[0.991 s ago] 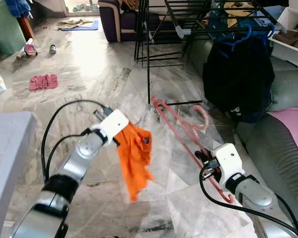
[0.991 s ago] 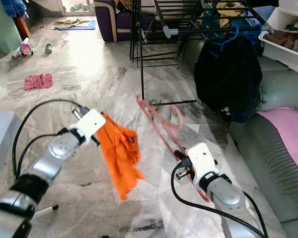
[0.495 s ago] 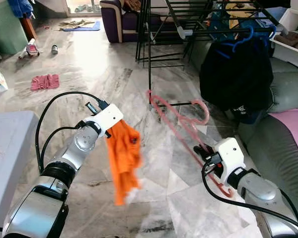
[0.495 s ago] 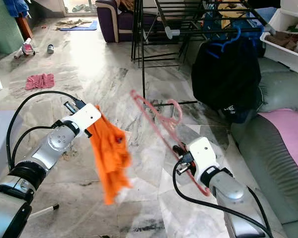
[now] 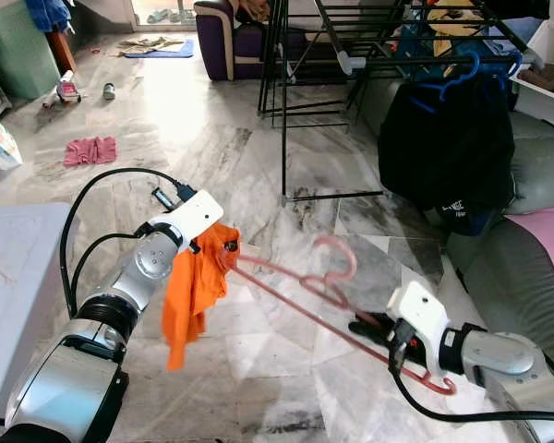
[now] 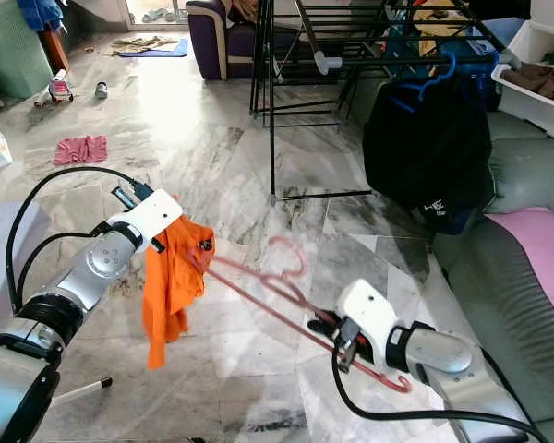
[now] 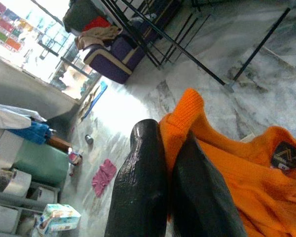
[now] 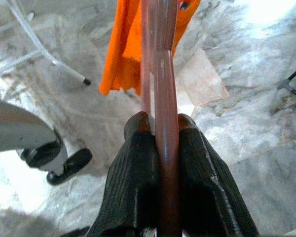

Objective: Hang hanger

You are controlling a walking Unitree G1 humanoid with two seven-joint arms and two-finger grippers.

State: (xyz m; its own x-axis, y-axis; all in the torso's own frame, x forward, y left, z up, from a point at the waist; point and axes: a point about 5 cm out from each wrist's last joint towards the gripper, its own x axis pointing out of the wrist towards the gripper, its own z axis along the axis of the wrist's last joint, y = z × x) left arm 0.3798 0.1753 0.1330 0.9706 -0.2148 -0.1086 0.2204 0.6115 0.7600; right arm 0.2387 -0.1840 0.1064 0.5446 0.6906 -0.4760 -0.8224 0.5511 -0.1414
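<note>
My left gripper (image 5: 206,245) is shut on the collar of an orange garment (image 5: 189,297), which hangs limp above the marble floor; the same garment (image 7: 246,163) shows past the black fingers (image 7: 143,187) in the left wrist view. My right gripper (image 5: 374,329) is shut on a pink plastic hanger (image 5: 295,286), held low and nearly level. The hanger's far tip reaches the garment's neck opening by the left gripper. In the right wrist view the hanger (image 8: 163,98) runs between the fingers (image 8: 133,192) toward the orange garment (image 8: 126,54).
A black drying rack (image 5: 351,55) stands ahead, with a dark jacket on a blue hanger (image 5: 448,138) on it. A grey sofa with a pink cushion (image 5: 540,231) is at the right, a grey table (image 5: 9,268) at the left. A pink cloth (image 5: 90,149) lies on the floor.
My right gripper has swung the hanger down and leftward, so its tip now meets the garment's neck. The left gripper has drawn the garment in, and it hangs more bunched.
</note>
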